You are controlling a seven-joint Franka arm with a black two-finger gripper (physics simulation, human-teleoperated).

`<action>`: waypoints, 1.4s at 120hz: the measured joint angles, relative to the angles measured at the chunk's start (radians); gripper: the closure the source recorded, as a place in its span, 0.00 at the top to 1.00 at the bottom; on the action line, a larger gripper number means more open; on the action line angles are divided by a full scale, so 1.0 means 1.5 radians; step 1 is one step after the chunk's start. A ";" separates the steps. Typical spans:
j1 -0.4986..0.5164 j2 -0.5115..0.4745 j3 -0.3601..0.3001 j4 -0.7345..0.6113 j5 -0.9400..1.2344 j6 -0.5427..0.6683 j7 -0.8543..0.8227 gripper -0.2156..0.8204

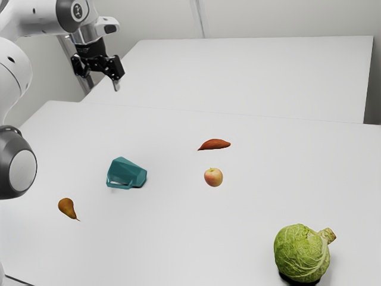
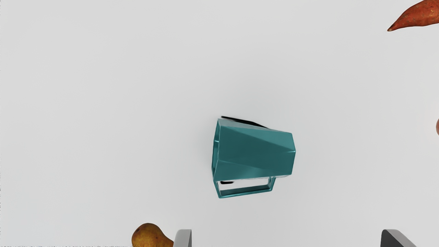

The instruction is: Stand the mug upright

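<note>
"Exterior view: what was listed under the mug?"

"One teal faceted mug (image 1: pixel 127 173), left of centre in the frame. It lay on its side on the white tabletop (image 1: pixel 172 238), mouth toward the exterior view's left, narrower base toward its right, handle (image 2: pixel 245 191) on the side facing the frame's lower edge. Not upright."

"And the gripper?"

"One, black, two-fingered (image 1: pixel 102 77), in the upper left of the frame, raised and well apart from the mug. Wrist view: fingers (image 2: pixel 184 238) spread wide, nothing between them touched from two sides."

"Remaining stock?"

"Produce, four items. One brown-yellow pear (image 1: pixel 67 208), lower left, near the mug, narrow end toward the frame's bottom. One sweet potato (image 1: pixel 215 144), reddish-orange, just above the frame's middle. One apple (image 1: pixel 214 177), red and yellow, near the sweet potato, between it and the lower edge. One green cabbage (image 1: pixel 301 254), lower right, stem pointing toward the upper right."
</note>
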 joint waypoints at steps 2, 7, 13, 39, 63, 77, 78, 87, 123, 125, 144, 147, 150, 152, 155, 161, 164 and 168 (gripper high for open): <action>0.001 0.000 0.001 0.000 0.000 0.000 0.000 0.79; 0.004 0.000 0.003 0.000 0.001 0.000 0.001 0.79; 0.006 0.000 0.005 -0.001 0.000 0.000 0.002 0.79; 0.024 -0.025 -0.001 -0.059 -0.026 0.019 0.004 0.79; 0.044 -0.157 -0.004 -0.277 -0.055 0.099 0.014 0.79; 0.066 -0.174 0.002 -0.324 -0.080 0.124 0.042 0.79; 0.068 -0.174 0.002 -0.326 -0.083 0.125 0.045 0.79; 0.078 -0.168 0.014 -0.335 -0.106 0.135 0.072 0.79; 0.157 -0.044 0.023 -0.332 -0.288 0.151 0.227 0.79; 0.160 -0.035 0.023 -0.330 -0.298 0.151 0.236 0.79; 0.178 0.019 0.023 -0.326 -0.367 0.153 0.316 0.79; 0.179 0.024 0.023 -0.326 -0.375 0.152 0.327 0.79; 0.181 0.028 0.023 -0.326 -0.382 0.152 0.338 0.79; 0.181 0.031 0.023 -0.326 -0.385 0.152 0.345 0.79; 0.183 0.035 0.023 -0.326 -0.391 0.152 0.355 0.79; 0.184 0.041 0.023 -0.326 -0.400 0.150 0.375 0.79; 0.185 0.043 0.023 -0.327 -0.405 0.149 0.384 0.79; 0.187 0.047 0.023 -0.327 -0.409 0.148 0.396 0.79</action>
